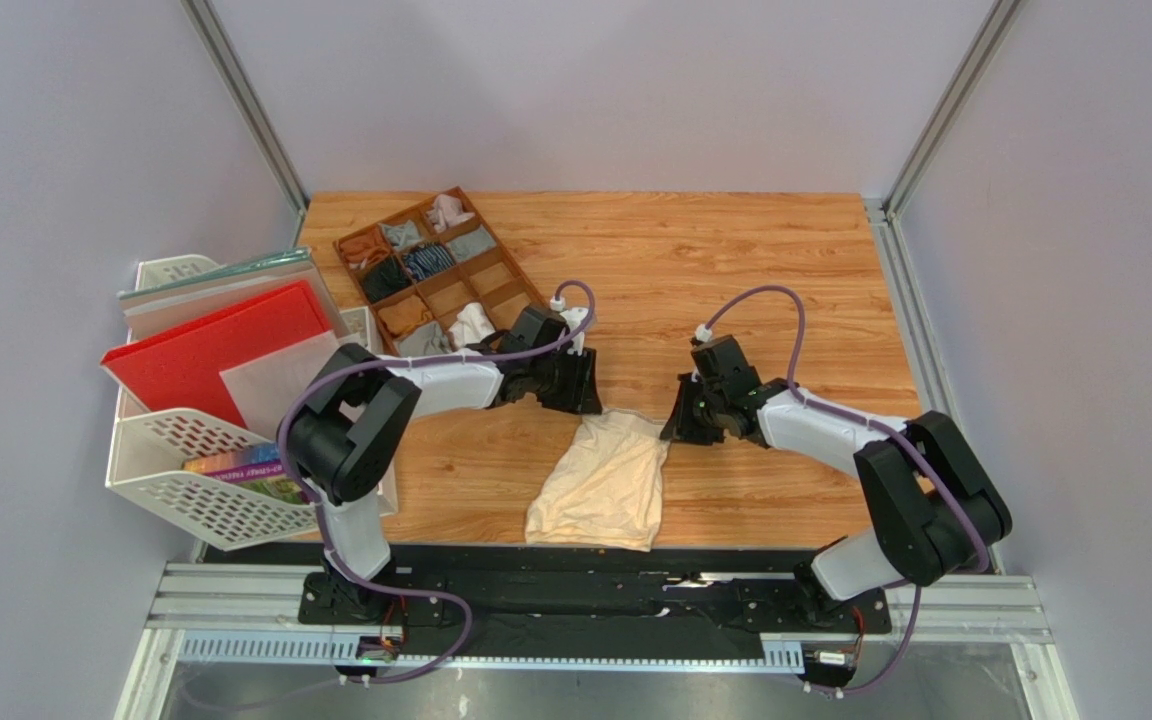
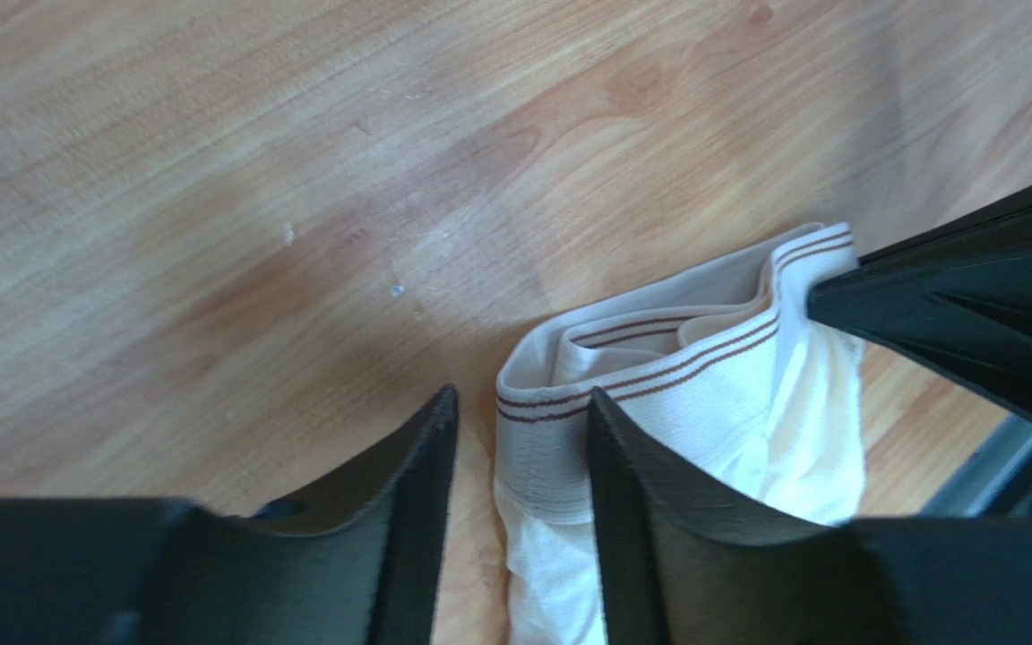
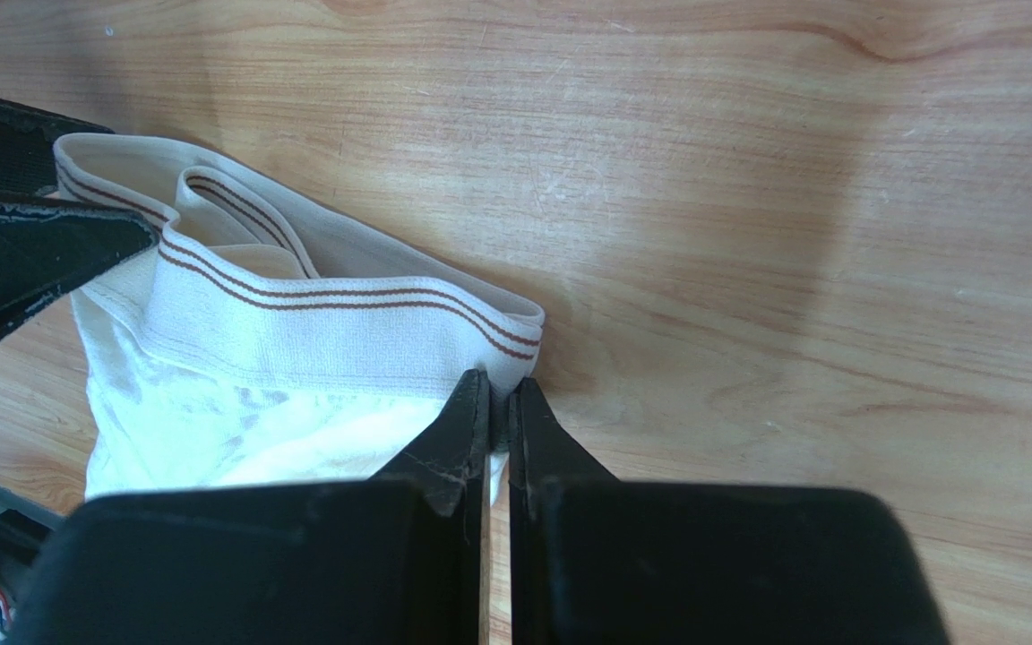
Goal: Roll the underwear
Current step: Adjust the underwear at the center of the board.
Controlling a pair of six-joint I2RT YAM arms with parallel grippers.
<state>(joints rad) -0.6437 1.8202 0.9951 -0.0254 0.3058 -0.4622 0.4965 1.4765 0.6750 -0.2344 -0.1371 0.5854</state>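
The cream-beige underwear (image 1: 605, 480) lies flat on the wooden table, its waistband with brown stripes at the far end. My left gripper (image 1: 585, 402) is at the waistband's left corner. In the left wrist view (image 2: 519, 403) its jaws stand open, with the waistband's corner (image 2: 548, 444) between them and bare wood beside the left finger. My right gripper (image 1: 683, 425) is at the right corner. In the right wrist view (image 3: 499, 390) it is shut on the waistband's corner (image 3: 347, 316). A white cloth (image 1: 470, 323) lies in the organiser, partly hidden by my left arm.
A brown compartment organiser (image 1: 498, 273) with small rolled garments stands at the back left. A white mesh rack (image 1: 192, 480) with a red folder (image 1: 214, 348) and books stands at the left edge. Metal frame posts rise at the table's back corners.
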